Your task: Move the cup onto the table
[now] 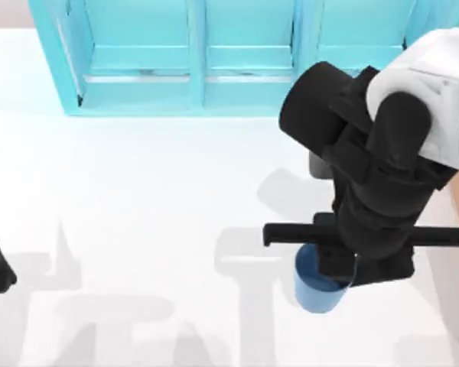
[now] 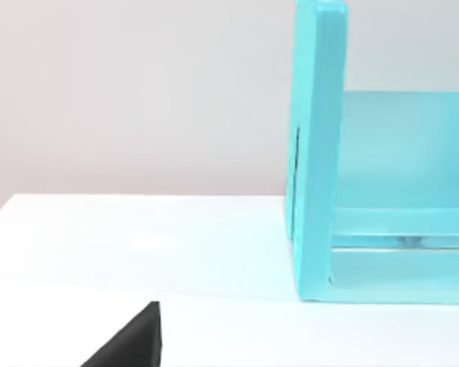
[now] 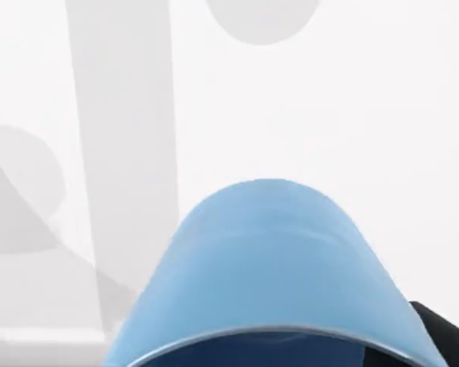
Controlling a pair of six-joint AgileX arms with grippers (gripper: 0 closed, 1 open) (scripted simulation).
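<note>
Top view: right gripper (image 1: 344, 269) on smooth blue cylindrical cup (image 1: 315, 290).

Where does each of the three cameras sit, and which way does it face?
Top view: above the table, looking down; right arm over the cup, left arm at the left edge, shelf unit at the back.
Left wrist view: low over the table, facing the shelf unit's end; a black gripper finger corner shows.
Right wrist view: just above the cup, facing the table.
Shared: top and right wrist views show the cup.
</note>
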